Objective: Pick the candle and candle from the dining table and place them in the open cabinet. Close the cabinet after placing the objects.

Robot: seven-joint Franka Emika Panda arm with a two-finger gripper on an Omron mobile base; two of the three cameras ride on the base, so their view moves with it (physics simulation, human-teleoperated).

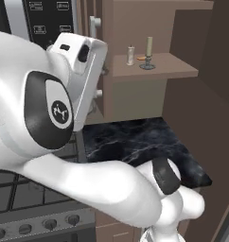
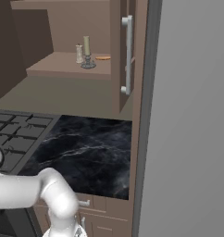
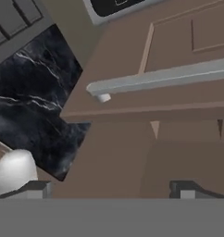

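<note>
In the left base view both candles, the slim stick candle (image 1: pixel 149 51) on its dish and the short stub (image 1: pixel 130 55), already stand on the shelf of the open cabinet (image 1: pixel 154 66), so the step in hand looks like closing; the arm is raised with its hand up by the left door. The right base view shows the right door's long handle (image 2: pixel 127 54) edge-on and swung out, also needing a push. In the hand view the gripper (image 3: pixel 111 189) is spread wide and empty, facing a door's bar handle (image 3: pixel 160 79), so press flat against the panel beside it.
</note>
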